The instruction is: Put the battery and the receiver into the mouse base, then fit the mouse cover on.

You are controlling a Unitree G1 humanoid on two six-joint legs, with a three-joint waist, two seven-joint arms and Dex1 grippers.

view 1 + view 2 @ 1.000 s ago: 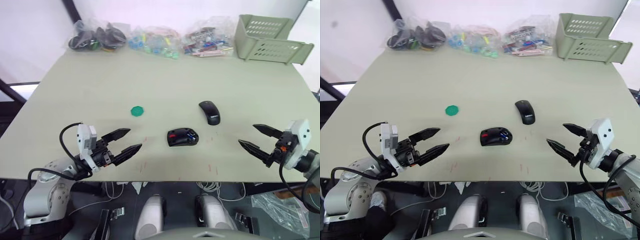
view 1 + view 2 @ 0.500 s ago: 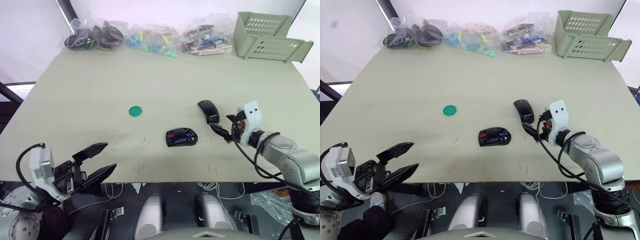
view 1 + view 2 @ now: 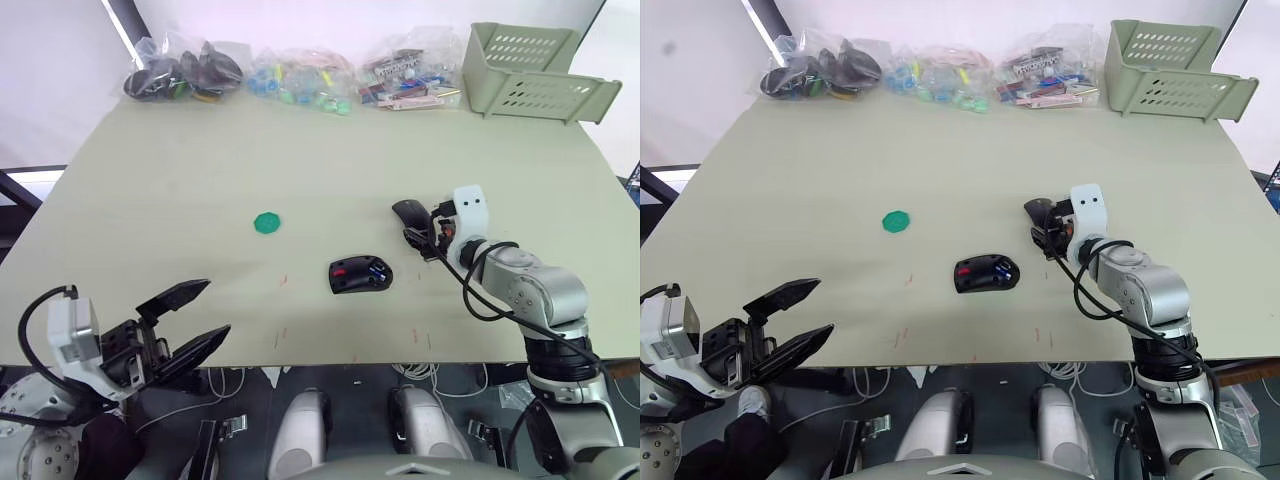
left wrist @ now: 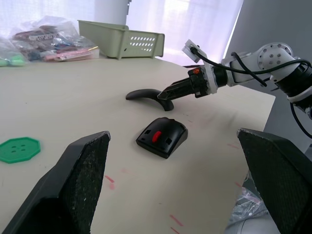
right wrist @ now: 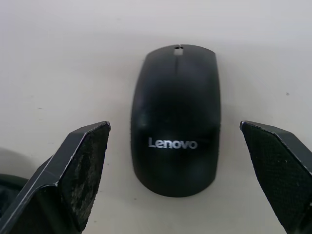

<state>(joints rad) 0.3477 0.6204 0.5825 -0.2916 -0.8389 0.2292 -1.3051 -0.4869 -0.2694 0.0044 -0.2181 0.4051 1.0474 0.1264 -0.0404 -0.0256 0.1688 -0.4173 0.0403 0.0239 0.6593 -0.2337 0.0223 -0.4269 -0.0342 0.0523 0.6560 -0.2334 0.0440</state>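
the right claw (image 5: 175,146) is at the mouse cover (image 5: 175,117), fingers spread wide with one on each long side of the shell and neither touching it. the cover lies dome up on the worktop (image 3: 300,160), toward the right of the middle, well in from every edge. the mouse base (image 3: 361,274) sits just beside it on the side of the near edge, open side up, with red inner parts and a blue item showing inside; that item is judged to be the battery (image 3: 379,268), apparently seated. the receiver cannot be made out. the left claw (image 3: 185,325) hangs at the near left corner, fingers apart, holding nothing, well away from the parts.

risks from this position:

- slip on closing. the cover is smooth, glossy and tapered. if the fingers close on the curved flanks rather than low at the rim, the shell is likely to squirt out or pivot flat on the worktop.
- knock to the base. the base lies near the right claw. a low sideways sweep while carrying the cover could push it and unseat the battery.
- premature fitting. if the receiver is not yet in the base, fitting the cover now would close it out.
- misalignment. a cover gripped skewed may seat on one end only and fail to latch.
- the green disc (image 3: 267,222), toward the left of the middle, is no part of the task.
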